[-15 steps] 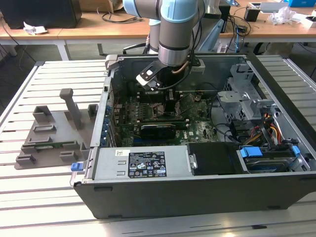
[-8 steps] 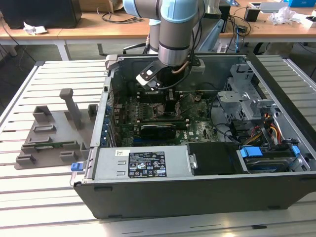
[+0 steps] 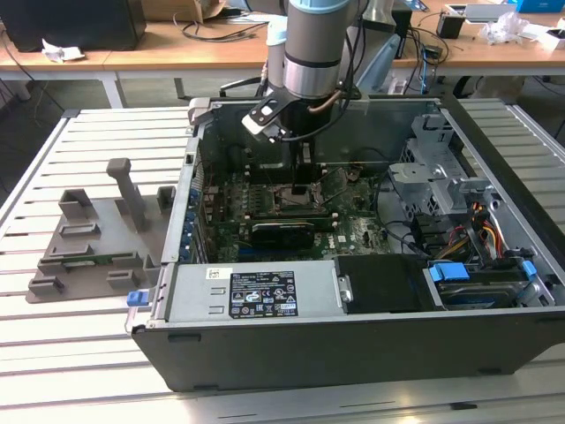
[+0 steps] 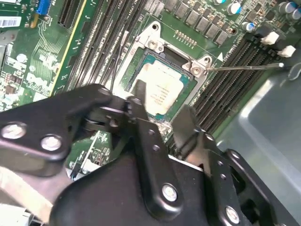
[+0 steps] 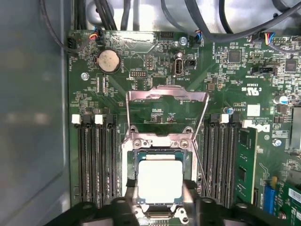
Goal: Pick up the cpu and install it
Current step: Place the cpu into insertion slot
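Two memory-slot banks (image 5: pixel 96 160) flank the cpu (image 5: pixel 160 181) beneath the tool (image 4: pixel 162 106).

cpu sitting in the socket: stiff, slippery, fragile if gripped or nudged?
The cpu looks like a flat rigid plate with a metal lid, so probably stiff and light. Its smooth silver top and thin rim likely give little grip, so it may slip. It lies within the socket frame, so a sideways push would probably bind, not slide.
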